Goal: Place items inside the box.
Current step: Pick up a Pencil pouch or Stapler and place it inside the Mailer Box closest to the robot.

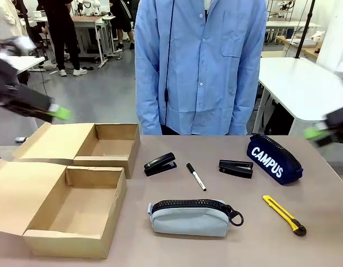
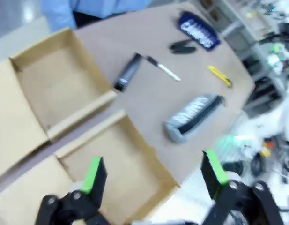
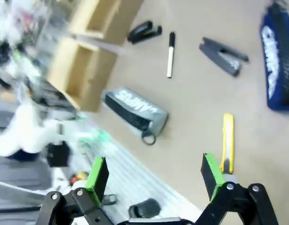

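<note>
Your left gripper [image 2: 153, 171] and right gripper [image 3: 151, 171] both gape wide, empty. Left hangs over the box [image 2: 151, 147]; right near yellow utility knife [image 3: 227, 136]. Grey pouch [image 1: 190, 218] & rest lie spaced on table [image 1: 249, 247], prob. for easy single picks; nothing boxed yet.

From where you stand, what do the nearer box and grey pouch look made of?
The nearer box looks like brown cardboard, matte, with folded flaps. The grey pouch seems soft fabric, judging by its rounded shape, with a black zip.

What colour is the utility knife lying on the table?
The knife is yellow with a black end, clearest in the front view.
</note>
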`<state>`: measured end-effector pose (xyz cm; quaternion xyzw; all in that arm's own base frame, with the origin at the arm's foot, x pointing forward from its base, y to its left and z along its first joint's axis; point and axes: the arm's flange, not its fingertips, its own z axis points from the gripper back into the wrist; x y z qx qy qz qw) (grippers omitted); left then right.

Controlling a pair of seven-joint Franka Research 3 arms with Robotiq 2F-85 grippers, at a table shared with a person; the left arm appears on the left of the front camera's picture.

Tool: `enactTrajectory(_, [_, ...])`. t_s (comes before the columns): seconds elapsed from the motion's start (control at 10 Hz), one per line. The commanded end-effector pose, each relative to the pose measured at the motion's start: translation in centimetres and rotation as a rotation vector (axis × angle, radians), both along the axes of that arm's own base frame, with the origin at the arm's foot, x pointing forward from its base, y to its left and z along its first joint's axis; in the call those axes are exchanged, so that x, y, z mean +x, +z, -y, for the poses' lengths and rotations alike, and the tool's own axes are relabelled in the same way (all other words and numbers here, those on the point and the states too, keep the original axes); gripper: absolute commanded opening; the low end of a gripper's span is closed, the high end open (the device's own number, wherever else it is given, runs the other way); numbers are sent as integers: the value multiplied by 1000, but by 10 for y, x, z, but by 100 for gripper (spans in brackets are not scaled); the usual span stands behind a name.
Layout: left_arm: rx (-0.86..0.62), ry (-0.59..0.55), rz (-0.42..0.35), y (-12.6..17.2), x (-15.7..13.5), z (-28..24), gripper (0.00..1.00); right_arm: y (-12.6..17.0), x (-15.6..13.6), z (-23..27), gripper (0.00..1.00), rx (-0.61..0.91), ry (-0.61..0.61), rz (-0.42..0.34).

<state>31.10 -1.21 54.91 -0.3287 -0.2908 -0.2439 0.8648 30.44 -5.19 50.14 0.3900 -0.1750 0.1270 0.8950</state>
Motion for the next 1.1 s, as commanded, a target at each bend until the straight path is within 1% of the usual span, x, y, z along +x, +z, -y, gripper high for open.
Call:
enactTrajectory(0.0, [-231, 28, -95, -45, -6, -96, 100, -32, -9, 92, 100, 271, -158, -49])
enactTrajectory(0.1, [-370, 56, -125, -72, -7, -133, 100, -52, -20, 131, 100, 401, -241, -69])
enactTrajectory(0.2, [-505, 113, -118, -98, -13, -158, 100, -67, -33, 161, 100, 488, -330, -72])
enactTrajectory(0.3, [-641, 201, -111, -116, -19, -163, 100, -80, -43, 181, 100, 537, -424, -85])
enactTrajectory(0.4, [-710, 242, -110, -120, -16, -156, 100, -86, -44, 186, 100, 513, -479, -81])
enactTrajectory(0.5, [-526, 150, -110, -95, -27, -184, 100, -75, -62, 178, 100, 466, -386, -108])
enactTrajectory(1.0, [-526, 150, -110, -95, -27, -184, 100, -75, -62, 178, 100, 466, -386, -108])
